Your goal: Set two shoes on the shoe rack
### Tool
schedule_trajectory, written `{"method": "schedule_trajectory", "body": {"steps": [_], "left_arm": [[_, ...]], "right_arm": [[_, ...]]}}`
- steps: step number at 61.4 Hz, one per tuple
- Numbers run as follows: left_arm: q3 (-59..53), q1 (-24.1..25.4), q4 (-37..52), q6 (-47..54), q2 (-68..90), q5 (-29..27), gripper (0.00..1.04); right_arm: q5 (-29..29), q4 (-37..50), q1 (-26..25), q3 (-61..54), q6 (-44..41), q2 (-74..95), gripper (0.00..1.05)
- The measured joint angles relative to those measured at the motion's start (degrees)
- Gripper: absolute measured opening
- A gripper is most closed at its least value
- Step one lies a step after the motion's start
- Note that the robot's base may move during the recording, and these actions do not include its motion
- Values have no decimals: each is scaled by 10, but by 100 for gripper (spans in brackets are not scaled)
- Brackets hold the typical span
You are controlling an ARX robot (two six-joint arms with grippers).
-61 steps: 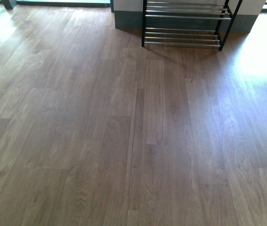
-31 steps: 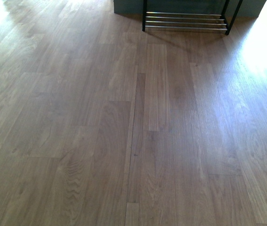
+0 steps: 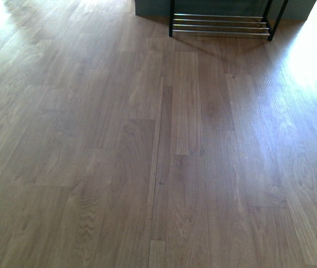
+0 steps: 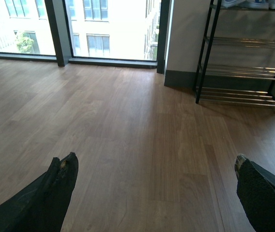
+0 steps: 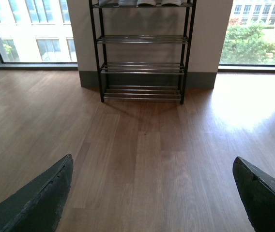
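The jaws of both the left gripper (image 4: 154,166) and the right gripper (image 5: 152,166) stand wide apart with nothing between them, above bare wooden floor (image 3: 147,156). The front view catches only the lowest rods of the shoe rack (image 3: 221,25) at the far edge of the floor, while the right wrist view shows its tiers against the wall between two windows (image 5: 31,29), with shoes (image 5: 140,2) on the top tier. Open floor lies between grippers and rack.

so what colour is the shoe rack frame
Black frame, chrome rods on the shoe rack; clearest in the right wrist view.
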Motion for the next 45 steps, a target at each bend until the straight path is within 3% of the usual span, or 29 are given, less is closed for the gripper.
{"method": "schedule_trajectory", "body": {"steps": [45], "left_arm": [[0, 0, 0, 0, 0, 0, 95]], "right_arm": [[0, 0, 0, 0, 0, 0, 96]]}}
